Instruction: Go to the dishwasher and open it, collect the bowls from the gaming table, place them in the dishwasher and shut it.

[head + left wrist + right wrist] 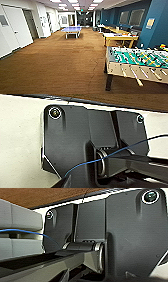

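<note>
Head view of a games room with brown carpet (57,62). The gaming table (120,37), yellow with a white top, stands at right against the blue wall (156,27), just beyond the football table (137,62) with its green field and rods. A blue ping-pong table (71,30) stands farther back, and white doors (15,27) line the left. Whether either gripper's jaws are open cannot be told.
</note>
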`<state>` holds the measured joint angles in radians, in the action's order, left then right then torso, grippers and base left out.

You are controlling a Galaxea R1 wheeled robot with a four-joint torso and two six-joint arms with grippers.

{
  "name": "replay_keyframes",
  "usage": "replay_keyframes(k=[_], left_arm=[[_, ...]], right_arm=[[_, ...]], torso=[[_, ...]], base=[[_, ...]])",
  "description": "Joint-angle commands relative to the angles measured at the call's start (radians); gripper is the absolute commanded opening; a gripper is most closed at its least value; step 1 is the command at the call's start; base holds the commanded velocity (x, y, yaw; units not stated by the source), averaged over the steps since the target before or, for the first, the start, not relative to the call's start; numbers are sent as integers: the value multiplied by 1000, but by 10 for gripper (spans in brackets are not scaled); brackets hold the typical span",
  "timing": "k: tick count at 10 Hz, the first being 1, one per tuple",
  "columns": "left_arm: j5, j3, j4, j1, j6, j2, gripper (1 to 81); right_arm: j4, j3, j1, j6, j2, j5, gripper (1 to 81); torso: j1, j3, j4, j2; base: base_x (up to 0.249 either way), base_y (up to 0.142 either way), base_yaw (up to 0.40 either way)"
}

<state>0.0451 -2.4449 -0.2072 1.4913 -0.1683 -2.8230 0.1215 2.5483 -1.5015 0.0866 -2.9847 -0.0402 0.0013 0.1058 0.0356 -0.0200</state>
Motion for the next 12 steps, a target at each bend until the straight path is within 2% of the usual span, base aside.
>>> replay_keyframes(k=[1, 12], left_arm=[[-62, 4, -9, -38, -5, 14, 811], [-64, 3, -9, -36, -5, 11, 811]], right_arm=[[12, -8, 39, -2, 2, 52, 811], [12, -2, 36, -2, -4, 52, 811]], torso=[[0, 0, 0, 0], [0, 0, 0, 0]], base=[[144, 0, 0], [123, 0, 0]])
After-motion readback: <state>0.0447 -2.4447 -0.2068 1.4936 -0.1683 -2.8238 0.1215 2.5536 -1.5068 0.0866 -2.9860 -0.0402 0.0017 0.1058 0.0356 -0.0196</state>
